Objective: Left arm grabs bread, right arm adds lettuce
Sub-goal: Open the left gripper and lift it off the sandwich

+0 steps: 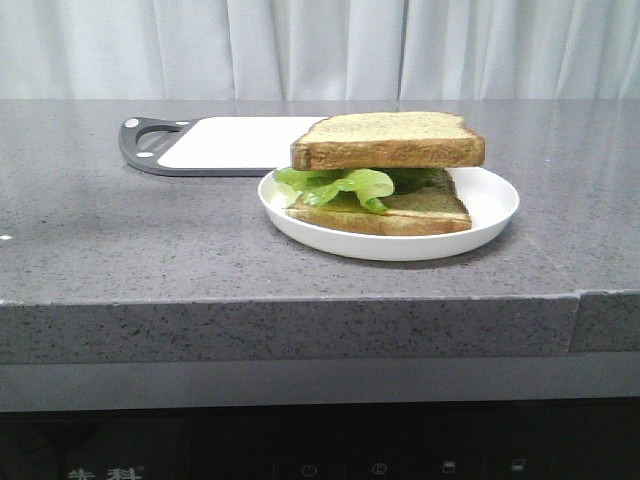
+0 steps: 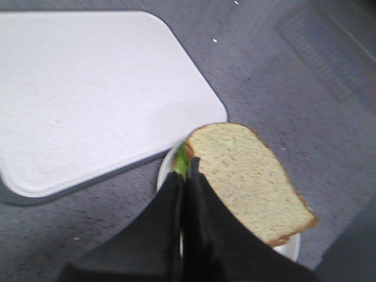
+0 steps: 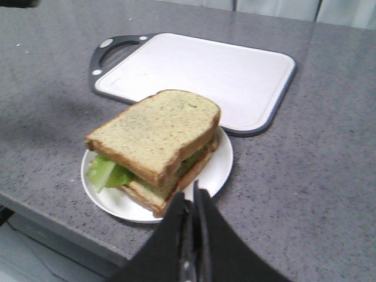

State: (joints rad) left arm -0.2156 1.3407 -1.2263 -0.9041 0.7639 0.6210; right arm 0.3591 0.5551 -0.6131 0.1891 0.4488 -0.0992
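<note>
- The cutting board (image 1: pixel 230 145) lies on the left half of the grey counter (image 1: pixel 90 230), white with a dark handle end, nothing on it
- Just beside its right corner sits the white plate (image 1: pixel 490 200); on it a lower slice (image 1: pixel 420 215), the lettuce (image 1: pixel 335 185) spread over that slice and poking out on the left, and the bread (image 1: pixel 390 140) laid on top as a lid
- Judging by this stack, both parts of the task look done: the leaf is in and the top slice is set down, so what remains seems only to pull the arms clear without nudging the sandwich
- The left gripper (image 2: pixel 187 170) shows in its wrist view with the two black fingers pressed together, nothing between them; its tips hang just over the near edge of the bread where a bit of green shows, though I cannot tell whether they touch the crust
- The right gripper (image 3: pixel 194 197) is likewise closed and empty in its own wrist view, tips near the plate rim and the sandwich corner, seemingly just apart from both
- Neither arm appears in the front view, so both seem to hang above or behind the camera's field
- Any retreat calls for a straight lift away, since the top slice overhangs and could slide
</note>
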